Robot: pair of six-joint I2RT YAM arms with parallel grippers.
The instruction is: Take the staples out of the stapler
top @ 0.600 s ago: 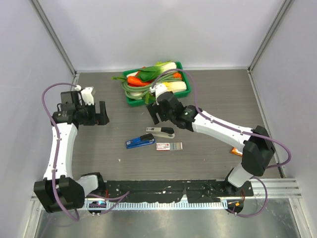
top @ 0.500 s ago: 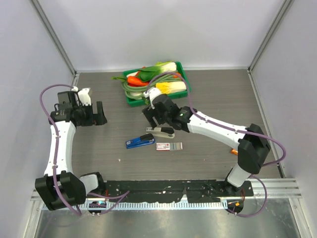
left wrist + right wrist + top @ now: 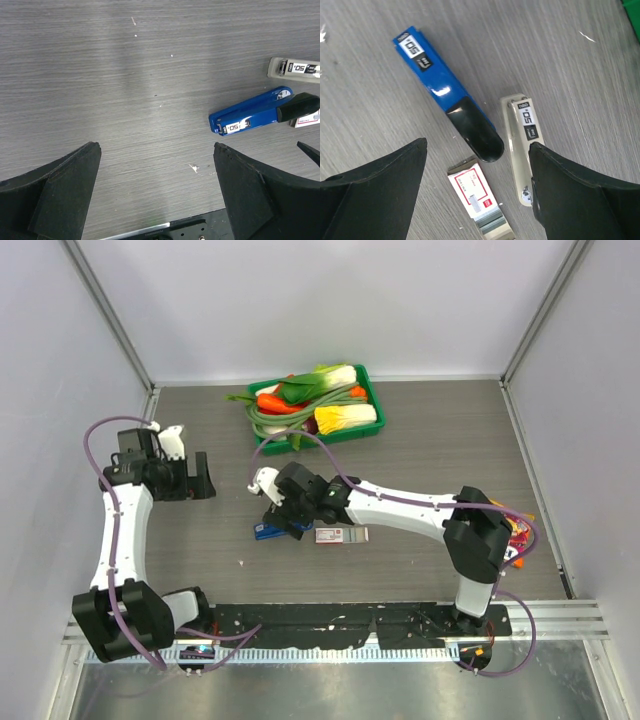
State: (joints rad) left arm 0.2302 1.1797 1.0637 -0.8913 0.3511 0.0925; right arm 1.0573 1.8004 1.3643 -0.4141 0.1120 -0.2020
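Note:
The stapler [image 3: 522,145], with its pale metal top and a "50" label, lies flat on the table beside the blue stapler [image 3: 442,90]. It also shows in the left wrist view [image 3: 295,68]. In the top view my right arm hides it. My right gripper [image 3: 477,150] is open and hovers above both staplers, holding nothing; from above it is at mid-table [image 3: 283,520]. My left gripper [image 3: 155,146] is open and empty, off to the left [image 3: 195,478]. No loose staples are visible.
A small pink-and-white box [image 3: 475,195] lies just beside the staplers, also seen from above [image 3: 342,534]. A green tray [image 3: 375,390] of vegetables stands at the back. A red-orange packet [image 3: 520,535] lies by the right arm's elbow.
My right arm has swung left and toward the near edge, coming over the two staplers and covering the pale one from above. The left arm barely moved.

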